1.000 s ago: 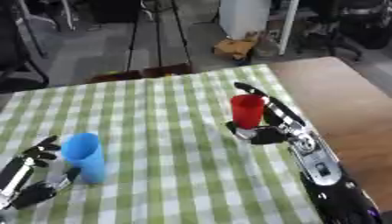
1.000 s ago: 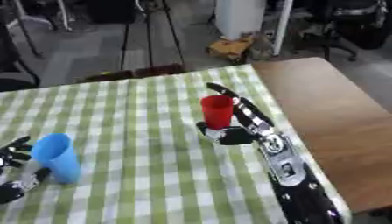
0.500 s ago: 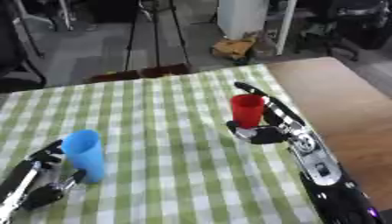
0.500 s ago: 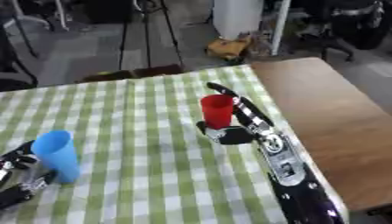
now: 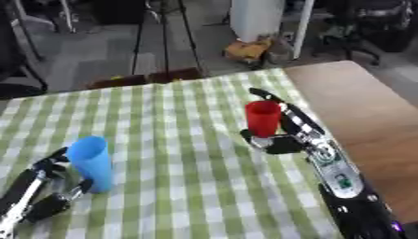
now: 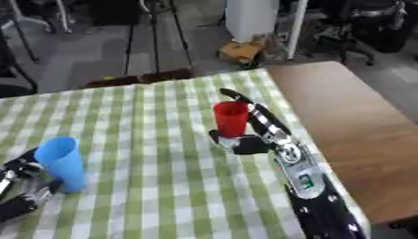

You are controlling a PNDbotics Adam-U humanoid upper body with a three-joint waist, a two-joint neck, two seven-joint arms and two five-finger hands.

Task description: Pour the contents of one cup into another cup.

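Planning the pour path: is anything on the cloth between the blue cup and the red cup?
Nothing: only bare green checked tablecloth lies between the blue cup and the red cup, clearest in the left eye view.

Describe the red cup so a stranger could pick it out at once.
Over the green checked cloth, look to the right side, near the bare wooden tabletop. The red cup is held upright in the air there, with the right hand set around it. The only other cup is blue, at the left.
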